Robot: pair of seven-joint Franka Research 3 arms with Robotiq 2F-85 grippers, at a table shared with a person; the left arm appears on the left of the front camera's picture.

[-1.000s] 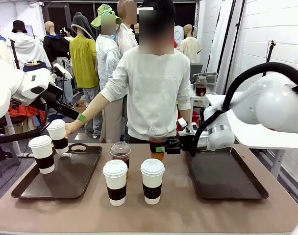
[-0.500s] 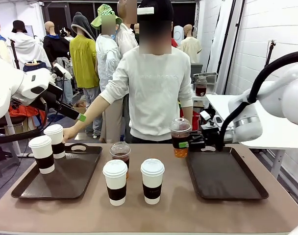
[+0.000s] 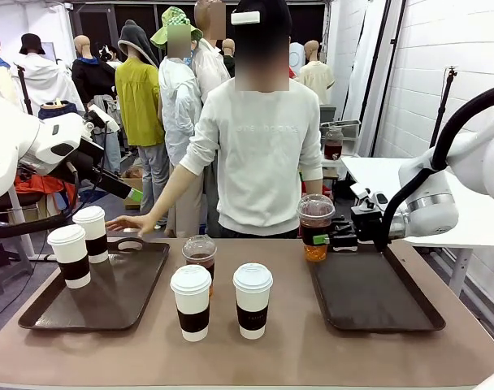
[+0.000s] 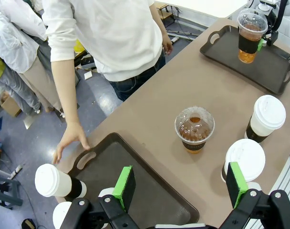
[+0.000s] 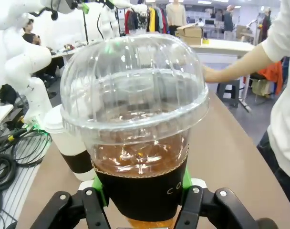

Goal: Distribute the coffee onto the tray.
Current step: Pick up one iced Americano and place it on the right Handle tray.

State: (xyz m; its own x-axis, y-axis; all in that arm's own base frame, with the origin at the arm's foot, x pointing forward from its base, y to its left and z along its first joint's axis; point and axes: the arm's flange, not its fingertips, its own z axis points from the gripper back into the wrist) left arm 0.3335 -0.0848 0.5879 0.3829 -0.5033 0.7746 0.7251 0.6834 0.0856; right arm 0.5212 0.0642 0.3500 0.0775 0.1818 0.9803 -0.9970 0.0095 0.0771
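My right gripper (image 3: 320, 238) is shut on a clear dome-lidded cup of brown liquid (image 3: 316, 227), holding it above the far-left corner of the right tray (image 3: 377, 301). In the right wrist view that cup (image 5: 138, 129) sits upright between both fingers (image 5: 99, 192). A second dome cup (image 3: 200, 255) and two white lidded cups (image 3: 191, 301) (image 3: 253, 299) stand on the table's middle. Two more white cups (image 3: 71, 255) (image 3: 92, 233) stand on the left tray (image 3: 117, 296). My left gripper (image 4: 181, 186) hangs open high over that tray's far end, holding nothing.
The person stands at the far side, one hand (image 3: 130, 223) in the air near the left tray's far handle. In the left wrist view the table's dome cup (image 4: 194, 129) lies ahead, with white cups (image 4: 266, 117) to its right. These cups stand between the trays.
My right gripper has carried the dome cup rightward to the right tray's corner. The person set a white cup on the left tray, let go, and drew the hand back.
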